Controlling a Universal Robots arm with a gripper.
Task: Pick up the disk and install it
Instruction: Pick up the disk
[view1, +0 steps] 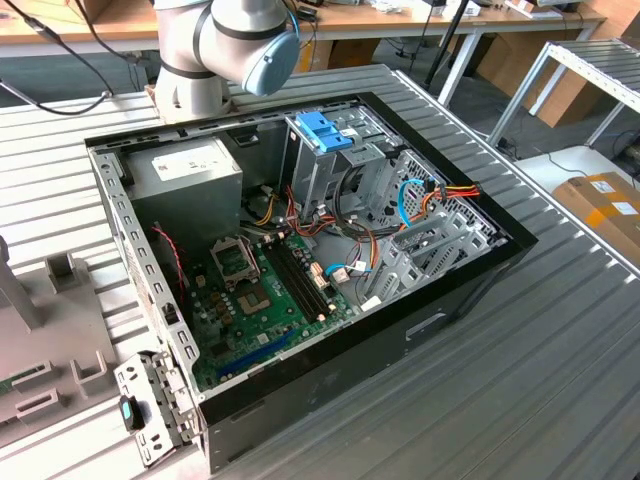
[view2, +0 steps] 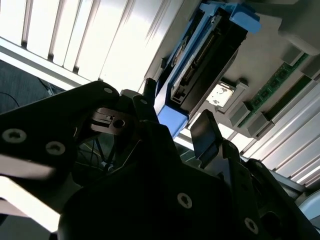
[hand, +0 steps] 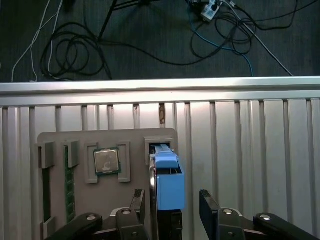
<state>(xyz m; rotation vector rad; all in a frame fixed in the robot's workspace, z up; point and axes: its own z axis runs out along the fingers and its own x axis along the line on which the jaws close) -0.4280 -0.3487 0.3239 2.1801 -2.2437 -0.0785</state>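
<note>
The disk (hand: 167, 180) stands on edge in a slot of a grey holder plate (hand: 65, 137), its light-blue carrier frame facing the first wrist view. My gripper (hand: 173, 207) is open and straddles it. One finger (hand: 140, 202) sits close against one side, and the other finger (hand: 207, 205) stands a small gap off the opposite side. In the second wrist view the disk (view2: 195, 65) shows its grey metal edge and blue frame, running away from between the black fingers (view2: 205, 135). The open computer case (view1: 300, 240) lies on the slatted table (view1: 520, 380).
The holder plate also carries a processor chip (hand: 106, 161) and green memory sticks (hand: 68, 185). Inside the case are a metal drive cage with a blue latch (view1: 325, 130), a power supply (view1: 190, 170), a motherboard (view1: 260, 300) and loose cables (view1: 430, 195). Cables (hand: 75, 50) lie on the floor beyond the table edge.
</note>
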